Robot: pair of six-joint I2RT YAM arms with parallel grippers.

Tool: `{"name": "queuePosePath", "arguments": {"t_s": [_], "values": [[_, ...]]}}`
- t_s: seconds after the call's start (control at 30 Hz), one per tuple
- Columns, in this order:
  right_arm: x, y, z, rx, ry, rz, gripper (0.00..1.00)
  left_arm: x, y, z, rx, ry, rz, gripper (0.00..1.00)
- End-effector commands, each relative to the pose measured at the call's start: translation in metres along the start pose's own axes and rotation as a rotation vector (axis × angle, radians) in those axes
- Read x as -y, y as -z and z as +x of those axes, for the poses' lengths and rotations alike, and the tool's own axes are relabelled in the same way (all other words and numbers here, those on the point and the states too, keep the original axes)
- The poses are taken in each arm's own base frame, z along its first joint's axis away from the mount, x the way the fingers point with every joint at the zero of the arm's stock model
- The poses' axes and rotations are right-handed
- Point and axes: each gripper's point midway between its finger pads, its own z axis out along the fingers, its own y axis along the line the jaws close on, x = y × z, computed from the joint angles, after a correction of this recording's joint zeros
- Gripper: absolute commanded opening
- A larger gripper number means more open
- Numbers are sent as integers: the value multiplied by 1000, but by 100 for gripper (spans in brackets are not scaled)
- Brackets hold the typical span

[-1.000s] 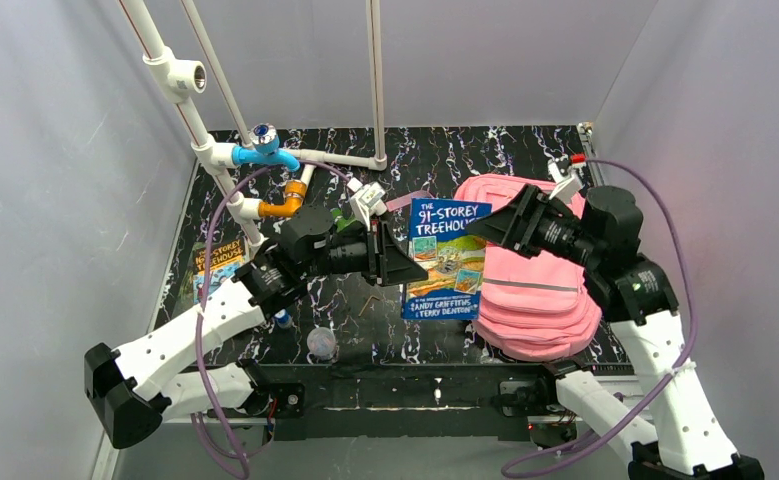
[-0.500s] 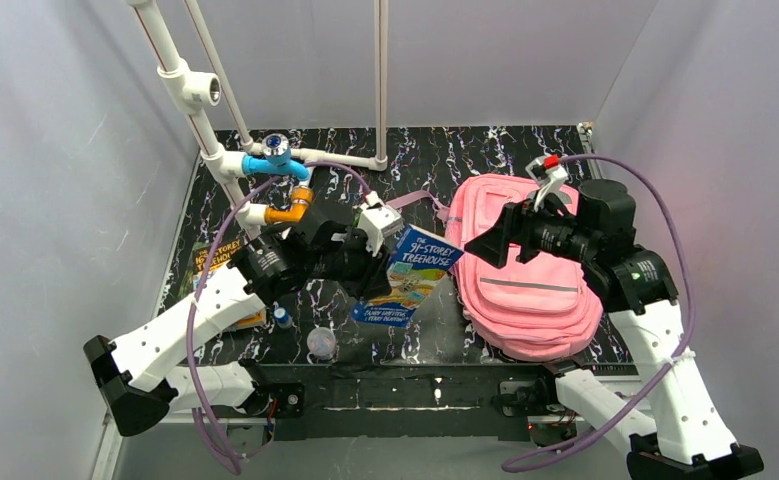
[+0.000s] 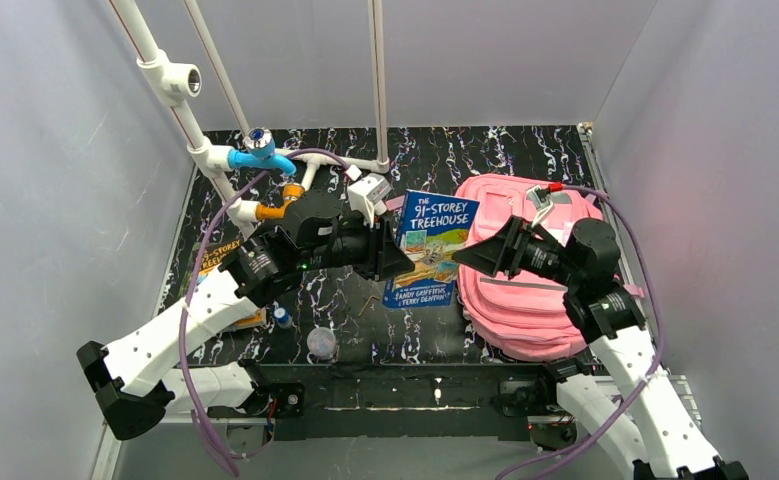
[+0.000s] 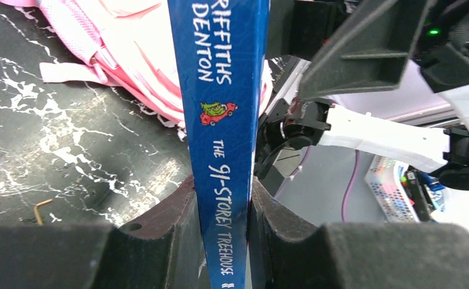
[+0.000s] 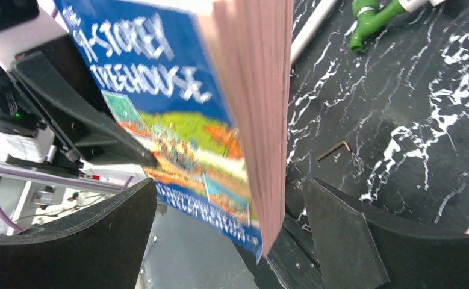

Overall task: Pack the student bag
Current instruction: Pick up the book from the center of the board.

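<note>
Left gripper (image 4: 221,200) clamps Treehouse book (image 3: 431,247) spine; right gripper (image 5: 229,194) wide open astride pages. Likely step: book into student bag (image 3: 537,300); next needs bag opened.

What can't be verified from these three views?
- Top view: whether the student bag is unzipped; the right arm lies across it.
- Top view: the second book at the left edge sits half under the left arm; its title is cut off.
- Top view: the small round object near the bases is too small to identify.
- Right wrist view: the held book is blurred; small print unreadable.
- Left wrist view: only its spine shows.
</note>
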Motion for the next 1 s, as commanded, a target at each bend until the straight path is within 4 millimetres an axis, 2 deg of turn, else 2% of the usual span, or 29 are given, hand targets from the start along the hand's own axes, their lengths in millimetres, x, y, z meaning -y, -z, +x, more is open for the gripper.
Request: {"name": "queuePosePath", "arguments": {"t_s": [0.0, 0.1, 0.23, 0.37, 0.63, 0.8, 0.87, 0.97], "values": [[-25, -12, -22, 11, 22, -130, 98, 47, 25, -53, 176, -13, 151, 0], [-22, -19, -20, -22, 13, -154, 98, 52, 30, -59, 196, 1, 170, 0], [-27, -23, -17, -38, -15, -238, 98, 62, 37, -65, 205, 27, 212, 0], [-52, -16, -18, -31, -5, -401, 95, 69, 40, -68, 206, 46, 256, 0], [-79, -2, -12, -78, 24, -533, 86, 80, 51, -78, 230, 69, 332, 0], [-102, 14, -10, -65, 7, -684, 85, 88, 55, -80, 228, 86, 396, 0], [-112, 23, -9, -62, 0, -758, 81, 91, 57, -81, 226, 87, 419, 0], [-118, 28, -7, -84, -20, -819, 68, 92, 57, -80, 217, 81, 425, 0]]}}
